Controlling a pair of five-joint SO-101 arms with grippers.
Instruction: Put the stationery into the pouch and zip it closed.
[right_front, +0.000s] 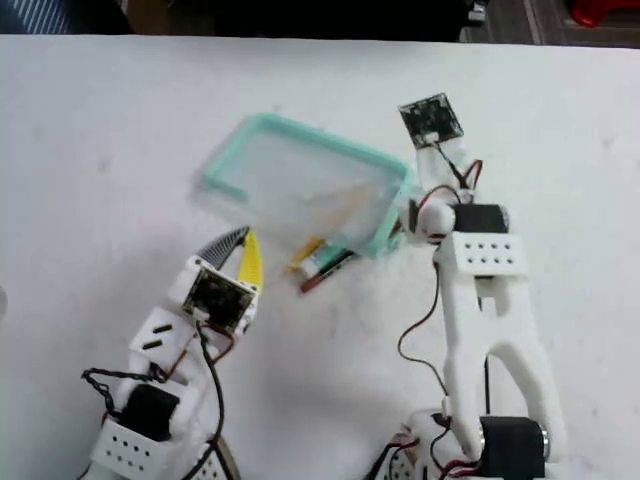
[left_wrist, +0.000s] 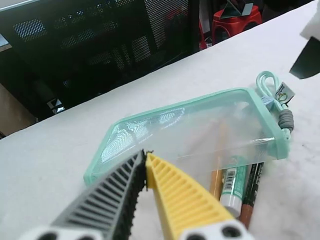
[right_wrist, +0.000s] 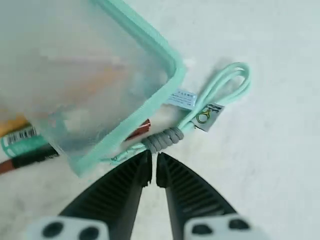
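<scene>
A clear mint-edged zip pouch (right_front: 300, 185) lies on the white worktop (right_front: 100, 150), pens and glue stick (right_front: 322, 262) half out; the left fingers (left_wrist: 172, 192), closed and empty, sit beside it, the right fingers (right_wrist: 125, 192) likewise by its cord loop (right_wrist: 225, 85)

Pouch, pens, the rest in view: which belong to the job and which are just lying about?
Job: pouch, stationery at its edge, zipper cord.
Lying about: red object, black mesh panel, both in the background.
</scene>
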